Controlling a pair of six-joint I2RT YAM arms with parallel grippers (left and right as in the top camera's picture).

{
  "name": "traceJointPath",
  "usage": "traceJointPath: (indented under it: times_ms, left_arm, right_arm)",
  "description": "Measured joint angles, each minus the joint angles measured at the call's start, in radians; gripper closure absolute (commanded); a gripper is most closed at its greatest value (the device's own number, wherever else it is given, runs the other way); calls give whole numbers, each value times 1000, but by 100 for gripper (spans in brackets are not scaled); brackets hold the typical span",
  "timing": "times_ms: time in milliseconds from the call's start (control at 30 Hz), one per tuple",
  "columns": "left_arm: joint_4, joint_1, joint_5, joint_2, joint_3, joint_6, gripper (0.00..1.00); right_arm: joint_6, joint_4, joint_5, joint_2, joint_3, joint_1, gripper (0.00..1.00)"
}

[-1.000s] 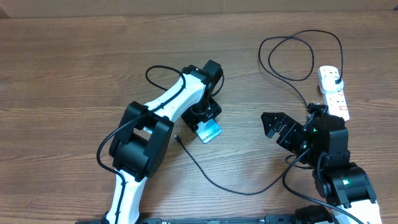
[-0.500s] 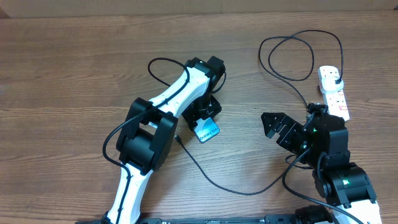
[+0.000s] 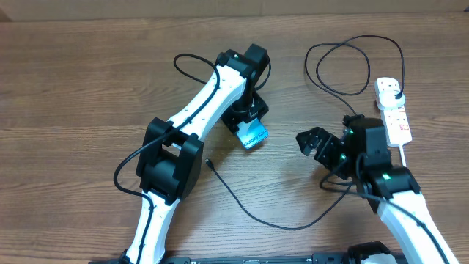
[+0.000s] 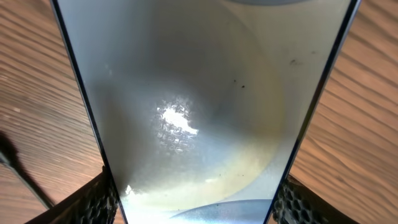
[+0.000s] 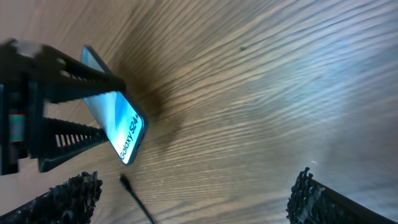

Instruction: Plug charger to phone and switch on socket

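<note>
My left gripper (image 3: 248, 119) is shut on the phone (image 3: 254, 135), gripping its two long edges and holding it tilted, lower end near the table. In the left wrist view the phone's screen (image 4: 199, 112) fills the frame between the fingers (image 4: 194, 202). The charger cable's small tip (image 3: 209, 162) lies on the table left of and below the phone, apart from it. The cable (image 3: 282, 225) curves right, passes under my right arm and loops to the black plug (image 3: 396, 92) in the white socket (image 3: 394, 117). My right gripper (image 3: 316, 144) is open and empty, right of the phone. The right wrist view shows the phone (image 5: 121, 127) and the tip (image 5: 124, 180).
The socket's thick white cord (image 3: 405, 156) runs down beside my right arm. The cable makes a loop (image 3: 352, 66) at the back right. The left arm (image 3: 198, 110) stretches diagonally across the middle of the wooden table (image 3: 88, 88).
My left gripper has carried the phone up and to the right, away from the cable tip. My right arm has swung left and forward towards the table's middle.
</note>
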Motion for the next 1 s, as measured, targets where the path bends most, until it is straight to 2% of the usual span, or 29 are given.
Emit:
traceJointPath:
  times_ms: [333, 633, 1000]
  left_arm:
    - [19, 41, 183, 0, 14, 6, 95]
    - [35, 55, 311, 0, 14, 6, 96]
    - [38, 55, 402, 0, 14, 11, 96]
  right_arm:
    - [-3, 217, -135, 168, 0, 14, 3]
    - [28, 391, -102, 249, 0, 161, 8]
    - [61, 544, -55, 383, 0, 203, 25]
